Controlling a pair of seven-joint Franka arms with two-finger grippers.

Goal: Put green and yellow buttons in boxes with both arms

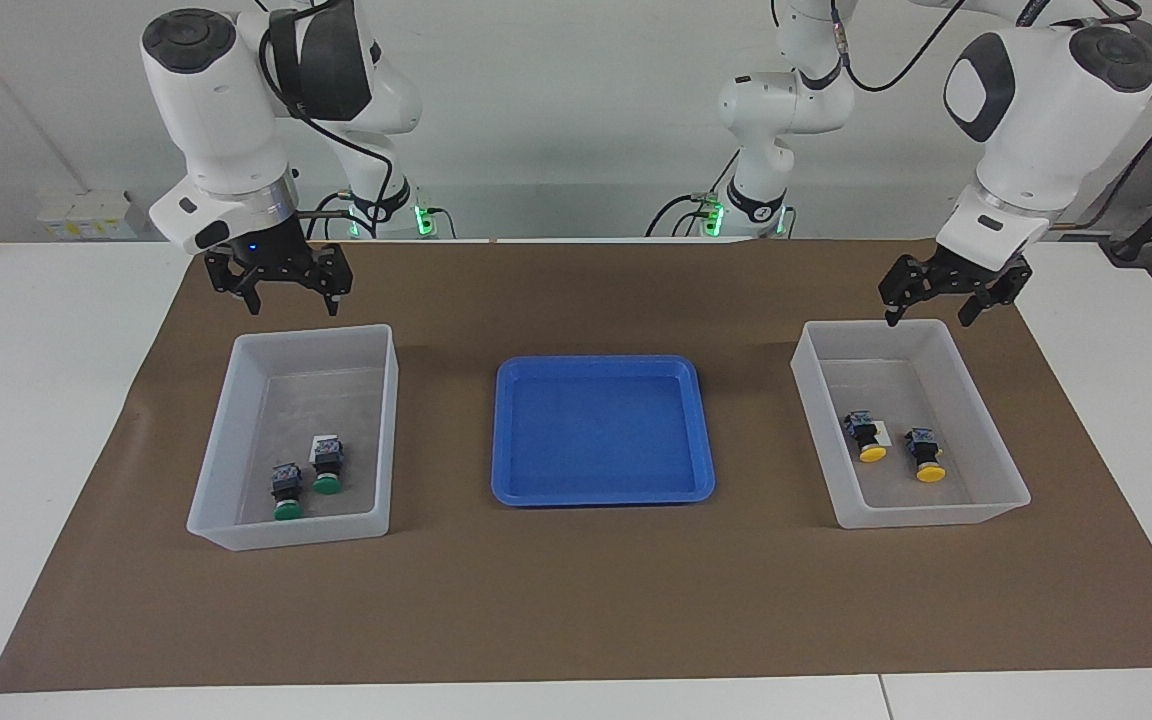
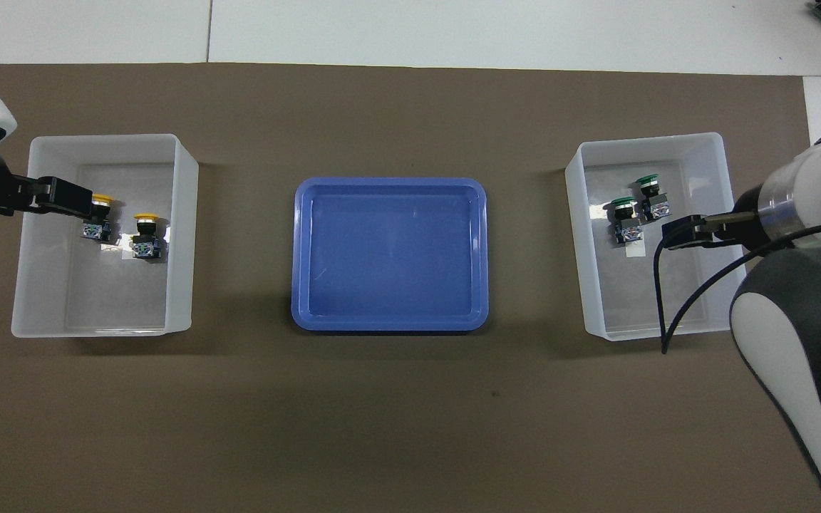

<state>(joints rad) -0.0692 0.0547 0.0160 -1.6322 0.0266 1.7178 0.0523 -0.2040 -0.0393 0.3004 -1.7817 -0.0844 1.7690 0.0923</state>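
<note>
The desk (image 1: 46, 400) was plain white, covered across its middle by a flat brown mat (image 1: 576, 590). A shallow tray (image 1: 603, 490) in the centre was solid bright blue. The two bins (image 1: 236, 500) (image 1: 996, 480) were translucent whitish, each with a small white label in its bottom. Two push-buttons (image 1: 287, 492) (image 1: 327, 470) had black bodies and green caps; the other two (image 1: 866, 438) (image 1: 926, 458) had black bodies and yellow caps. Both arms (image 1: 226, 110) (image 1: 1036, 110) were white with dark grey joint caps, and each hand (image 1: 281, 295) (image 1: 931, 310) was black. Small green lights (image 1: 423, 218) glowed at the arm bases.
</note>
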